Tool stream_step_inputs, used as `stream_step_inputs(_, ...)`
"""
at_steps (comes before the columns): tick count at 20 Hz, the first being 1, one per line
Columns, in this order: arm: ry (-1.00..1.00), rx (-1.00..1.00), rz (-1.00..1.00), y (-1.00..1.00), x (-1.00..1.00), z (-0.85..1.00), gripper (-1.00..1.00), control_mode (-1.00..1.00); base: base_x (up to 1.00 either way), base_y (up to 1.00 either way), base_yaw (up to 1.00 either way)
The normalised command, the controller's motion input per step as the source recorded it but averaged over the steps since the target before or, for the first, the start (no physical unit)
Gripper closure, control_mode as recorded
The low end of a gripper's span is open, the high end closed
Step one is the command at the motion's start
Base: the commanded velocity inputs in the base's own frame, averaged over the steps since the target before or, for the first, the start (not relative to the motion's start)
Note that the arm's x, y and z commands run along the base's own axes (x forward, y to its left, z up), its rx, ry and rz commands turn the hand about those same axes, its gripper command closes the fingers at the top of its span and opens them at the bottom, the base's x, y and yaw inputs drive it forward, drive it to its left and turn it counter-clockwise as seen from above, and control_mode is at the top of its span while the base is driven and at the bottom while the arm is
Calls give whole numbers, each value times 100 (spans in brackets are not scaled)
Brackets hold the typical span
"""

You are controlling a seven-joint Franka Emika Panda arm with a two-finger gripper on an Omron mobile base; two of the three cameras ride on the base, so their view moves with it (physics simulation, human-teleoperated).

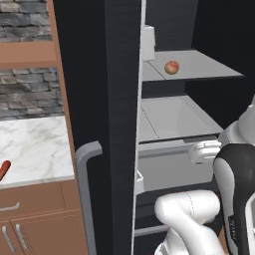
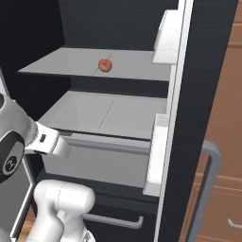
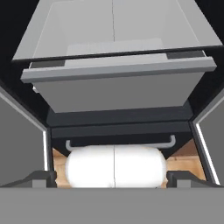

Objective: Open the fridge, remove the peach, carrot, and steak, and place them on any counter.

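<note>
Fingers (image 3: 41,178) of the gripper (image 3: 114,179) stand wide apart with nothing between them, their two dark tips rising at the lower corners of the hand view; beyond them lie the grey drawer front (image 3: 118,85) and a light-grey shelf (image 3: 113,26) of the fridge (image 3: 13,48), neither bearing any food. Left base view: the fridge stands with its near-black door (image 1: 107,114) swung open, the peach (image 1: 172,67) resting alone on an upper shelf well above the arm (image 1: 234,174), and the carrot (image 1: 4,170) lying on the white marble counter (image 1: 35,144) to the left, at the picture's edge. Right base view: the peach (image 2: 105,65) sits near the middle of that upper shelf (image 2: 71,64), apart from the walls, while the hand (image 2: 47,142) hangs low before the drawer level. The steak cannot be located. Probable hazards: the hand must rise past the projecting shelf edges and could strike one; a round peach may roll away if a finger nudges it before the jaws close around it.
</note>
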Motion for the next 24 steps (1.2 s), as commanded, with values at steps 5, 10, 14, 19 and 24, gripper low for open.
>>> stream_step_inputs(5,0,0,0,0,0,0,-100,100,81,-27,0)
stream_step_inputs(10,0,0,0,0,0,0,-100,100,49,-20,0)
stream_step_inputs(14,0,0,0,-8,-3,6,-100,-100,0,0,0)
stream_step_inputs(19,0,0,0,-21,-3,67,-100,-100,0,0,0)
stream_step_inputs(24,-1,0,-2,-17,35,77,-100,-100,0,0,0)
